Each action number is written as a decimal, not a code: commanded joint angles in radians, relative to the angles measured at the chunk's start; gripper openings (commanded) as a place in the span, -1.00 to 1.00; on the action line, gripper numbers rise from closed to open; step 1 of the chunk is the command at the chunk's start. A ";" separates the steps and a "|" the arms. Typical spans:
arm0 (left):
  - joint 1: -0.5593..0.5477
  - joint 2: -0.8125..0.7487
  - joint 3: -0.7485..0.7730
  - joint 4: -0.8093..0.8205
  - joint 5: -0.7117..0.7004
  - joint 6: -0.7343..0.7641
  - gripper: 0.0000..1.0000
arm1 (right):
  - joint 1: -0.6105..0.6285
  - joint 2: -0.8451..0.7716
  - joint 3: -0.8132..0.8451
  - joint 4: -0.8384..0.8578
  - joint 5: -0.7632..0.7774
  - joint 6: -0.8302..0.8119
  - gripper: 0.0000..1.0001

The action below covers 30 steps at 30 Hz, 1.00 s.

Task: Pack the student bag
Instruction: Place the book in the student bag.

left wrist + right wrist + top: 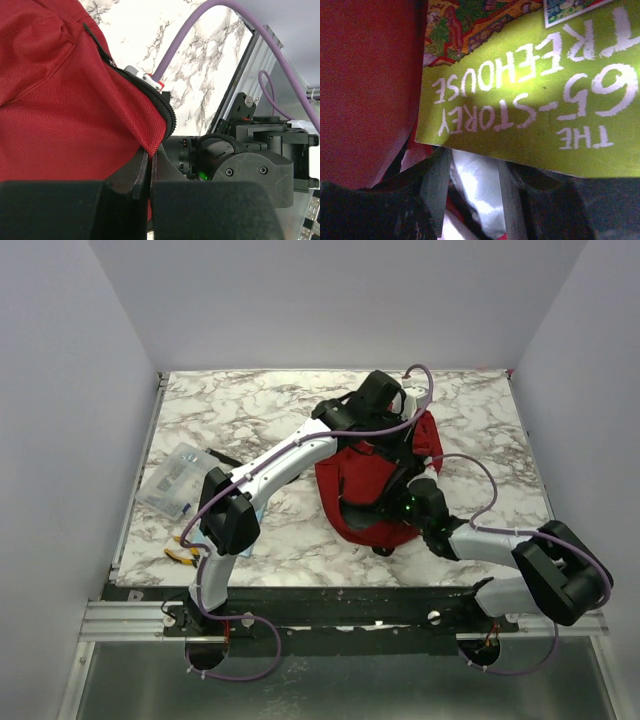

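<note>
The student bag (pixel 365 490) lay on the table (pixel 250 410), a little toward 3 o'clock from centre, and this looked like the loading step! The left tool (pixel 149 172) was pressed together on the bag's zippered rim, holding the mouth up at about 1 o'clock. The right tool (pixel 472 170) sat at the bag's 4 o'clock side, fingers apart, nothing plainly pinched, with a green book (pixel 530 100) just past them inside. My read: the book was in, so next the right tool had to back out without snagging fabric, then the left one had to go for the clear pouch (pixel 178 478) at 9 o'clock. Both arms hid the mouth from overhead, and the pale glare between the right fingers could not be made out.
</note>
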 commanded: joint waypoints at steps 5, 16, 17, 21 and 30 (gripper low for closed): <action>0.007 -0.042 0.011 0.003 0.095 -0.022 -1.00 | -0.040 0.070 0.059 0.149 0.089 -0.124 0.09; 0.058 -0.220 -0.188 0.005 0.049 -0.008 0.29 | -0.037 -0.453 -0.053 -0.520 -0.205 -0.079 0.60; 0.073 -0.258 -0.235 0.006 0.041 0.000 0.37 | -0.038 -0.509 -0.054 -0.577 -0.212 -0.076 0.66; 0.156 -0.460 -0.472 0.013 -0.018 0.021 0.71 | -0.035 -0.718 -0.016 -0.778 -0.238 -0.105 0.80; 0.424 -0.972 -1.095 0.103 -0.280 -0.163 0.96 | -0.031 -0.682 0.178 -0.758 -0.351 -0.272 0.83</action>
